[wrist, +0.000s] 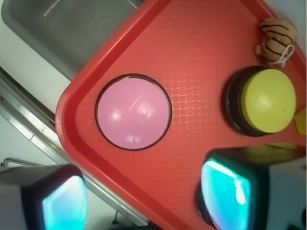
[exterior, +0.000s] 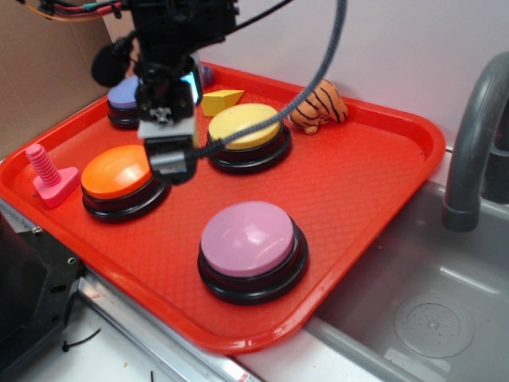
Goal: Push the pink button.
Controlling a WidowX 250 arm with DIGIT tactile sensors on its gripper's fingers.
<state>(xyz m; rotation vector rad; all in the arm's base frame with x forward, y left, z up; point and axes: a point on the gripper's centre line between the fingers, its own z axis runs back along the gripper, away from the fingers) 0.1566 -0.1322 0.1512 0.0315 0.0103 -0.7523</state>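
Red tray (exterior: 374, 171) beside a grey sink (exterior: 433, 306) sets the scene, with a pale wall behind. Left to right across the tray: a pink screw toy (exterior: 48, 177) at the left rim, an orange button (exterior: 119, 177), a purple-blue button (exterior: 126, 99) farther back, the gripper (exterior: 169, 163) hanging above the tray between the orange and the yellow button (exterior: 245, 131), and a striped toy tiger (exterior: 320, 105) at the far side. The pink button (exterior: 248, 243) sits alone toward the near right of the tray, well apart from the gripper and not touched by it.

The wrist view shows the two fingers (wrist: 225, 191) spread wide with nothing between them; the pink button (wrist: 133, 112) lies ahead of them, near the tray's corner by the sink.

To do the step well, the arm likely needs to travel near and right until centred over the dome, then descend straight down onto its crown. An off-centre press could slide off the curve, or tilt the base.

The button shows a glossy pale pink dome, catching window-like highlights, seated in a black circular base that rings it as a thin dark rim.
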